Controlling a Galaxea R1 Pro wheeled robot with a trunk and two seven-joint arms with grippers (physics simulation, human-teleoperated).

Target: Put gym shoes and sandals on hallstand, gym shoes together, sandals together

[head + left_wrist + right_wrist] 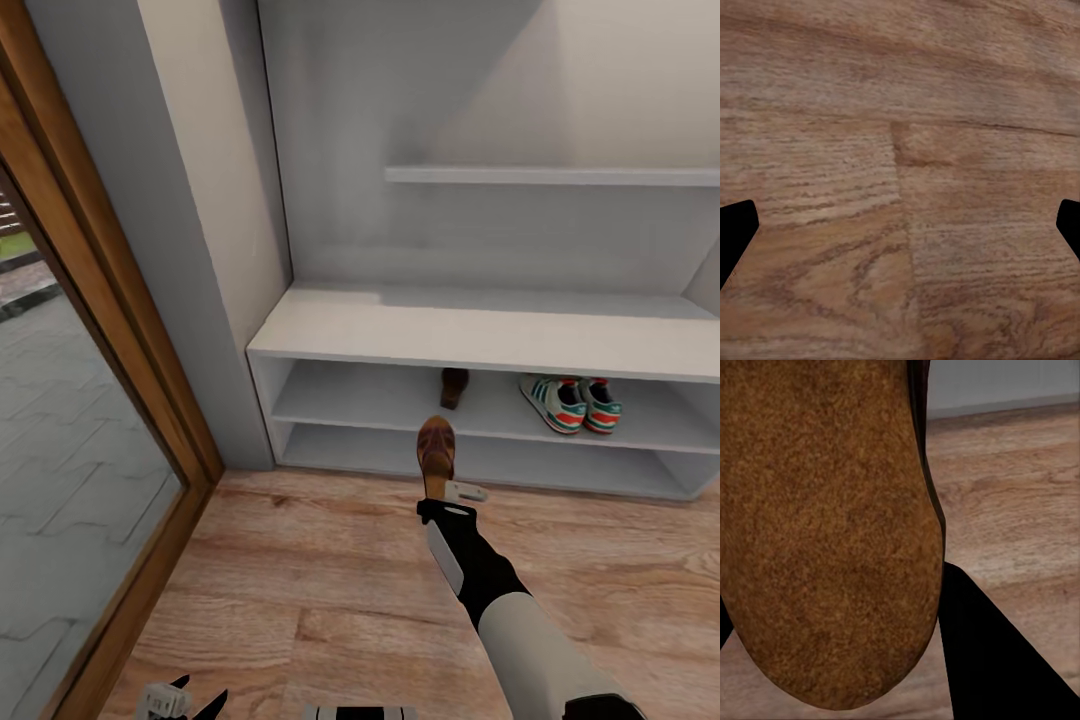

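At bottom left, the left hand [185, 697] is seen spread open over the floor [300, 600], holding nothing. At centre, a sandal [436, 450] is gripped by the right hand [440, 492] before the rack [480, 340]. On its upper shelf, the second sandal [454, 387] and two gym shoes [570, 402] are seen.

There were two sneakers [568, 402], side by side on one shelf of the single rack [480, 335]. There were two sandals: one [454, 387] on that shelf, one [436, 452] held up before the rack.
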